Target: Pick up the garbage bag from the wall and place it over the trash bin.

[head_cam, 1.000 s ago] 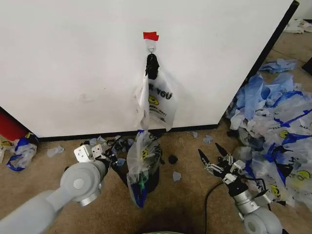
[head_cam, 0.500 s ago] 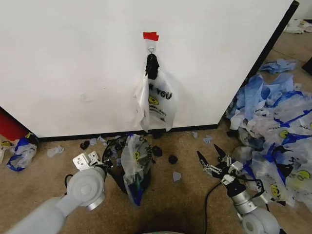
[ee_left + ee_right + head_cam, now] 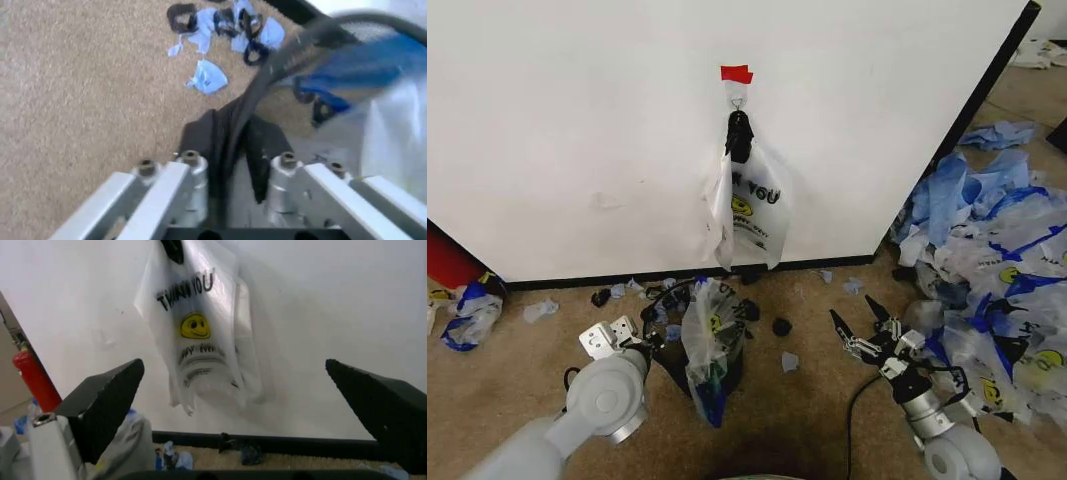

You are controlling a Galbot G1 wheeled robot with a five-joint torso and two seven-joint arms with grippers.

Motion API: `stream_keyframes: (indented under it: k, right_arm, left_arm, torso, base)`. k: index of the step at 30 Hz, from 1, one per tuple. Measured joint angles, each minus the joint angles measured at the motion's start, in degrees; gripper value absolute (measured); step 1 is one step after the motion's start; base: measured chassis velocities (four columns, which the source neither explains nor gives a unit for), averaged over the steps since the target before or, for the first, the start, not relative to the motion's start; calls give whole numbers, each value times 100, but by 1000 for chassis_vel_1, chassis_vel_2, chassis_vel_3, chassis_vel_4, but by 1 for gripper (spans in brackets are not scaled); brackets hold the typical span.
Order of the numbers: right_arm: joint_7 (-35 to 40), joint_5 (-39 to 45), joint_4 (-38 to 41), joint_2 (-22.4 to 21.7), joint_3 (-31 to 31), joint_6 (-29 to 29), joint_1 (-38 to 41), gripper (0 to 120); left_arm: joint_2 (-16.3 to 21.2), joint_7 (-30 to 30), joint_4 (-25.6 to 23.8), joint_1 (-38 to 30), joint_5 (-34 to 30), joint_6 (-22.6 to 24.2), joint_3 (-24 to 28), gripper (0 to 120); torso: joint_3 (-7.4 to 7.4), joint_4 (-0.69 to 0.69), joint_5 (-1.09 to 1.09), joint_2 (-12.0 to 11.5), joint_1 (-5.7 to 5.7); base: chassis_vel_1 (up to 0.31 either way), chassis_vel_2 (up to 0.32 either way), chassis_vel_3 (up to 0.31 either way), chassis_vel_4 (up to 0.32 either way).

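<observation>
- Garbage bag [image 3: 749, 205] with "THANK YOU" lettering and a yellow smiley hangs on the wall [image 3: 577, 120] from a small metal hook [image 3: 738, 100] under a red tape strip [image 3: 736, 73]; not yet picked.
- Left gripper [image 3: 233, 167]: fingers close together, opening to let go of the trash bin's wire rim [image 3: 280, 60], which runs between the two pads in the left wrist view. In the head view it sits at 9 o'clock of the trash bin [image 3: 697, 345].
- Out from the left gripper: the bin stands on the carpet [image 3: 807, 410] just below the hanging bag, at its 6 o'clock. A see-through bag [image 3: 711, 345] with blue patches is already draped in and over the bin.
- Right gripper [image 3: 861, 328]: fingers spread wide, holding nothing, low at 3 o'clock of the bin, well apart from it, aimed toward the wall.
- Farther out at 3 o'clock: big pile of blue-and-white bags [image 3: 987, 270]. At 9 o'clock: red fire extinguisher [image 3: 449, 262] against the wall.
- Progress, judged: early. The wall bag is untouched; unhooking, carrying and fitting it over the rim all remain.
- Views compared: left wrist view shows the rim between the pads and bag scraps [image 3: 208, 77] on the carpet, which the head view leaves unclear. Right wrist view shows the bag's print head-on [image 3: 195, 326] framed between the open fingers [image 3: 107, 395]; head view alone gives the layout of bin, hook and both arms.
</observation>
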Motion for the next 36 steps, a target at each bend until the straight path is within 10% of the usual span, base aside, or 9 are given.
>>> stream_keyframes:
  k: [17, 21, 36]
  right_arm:
    - [283, 1736, 867, -588, -623, -845, 37, 100]
    - [2268, 3153, 1858, -1043, -1235, -1923, 875, 100]
    - [5500, 3596, 2508, -956, -2752, -3993, 2601, 100]
  left_arm:
    - [636, 402, -469, -101, 449, -35, -580, 79]
    - [1095, 1992, 270, -200, 1449, -430, -556, 98]
    - [1431, 3177, 1288, -7, 2973, -856, -263, 100]
  torso:
    - [0, -4, 1, 0, 0]
    - [1, 3, -2, 0, 0]
    - [1, 1, -3, 0, 0]
  base:
    - [0, 0, 0, 0]
    - [0, 0, 0, 0]
    - [0, 0, 0, 0]
